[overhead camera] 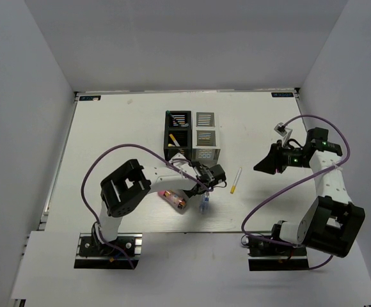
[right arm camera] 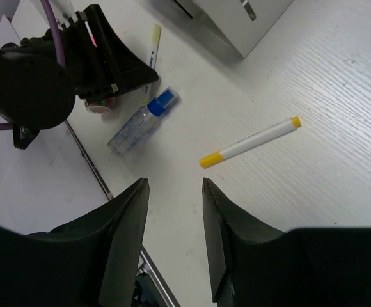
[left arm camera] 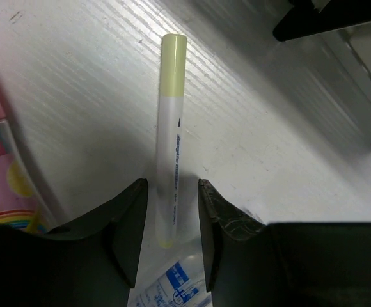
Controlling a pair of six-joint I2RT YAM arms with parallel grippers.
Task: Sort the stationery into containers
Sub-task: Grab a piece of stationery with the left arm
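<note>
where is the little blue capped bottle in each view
top external: the blue-capped bottle lies low centre, just on the near side of the left gripper.
left wrist: only the bottle's printed label shows, at the bottom edge between the fingers.
right wrist: the bottle lies upper left of centre, cap pointing up-right.
shared landmark: the left gripper, right beside the bottle in every view.
</note>
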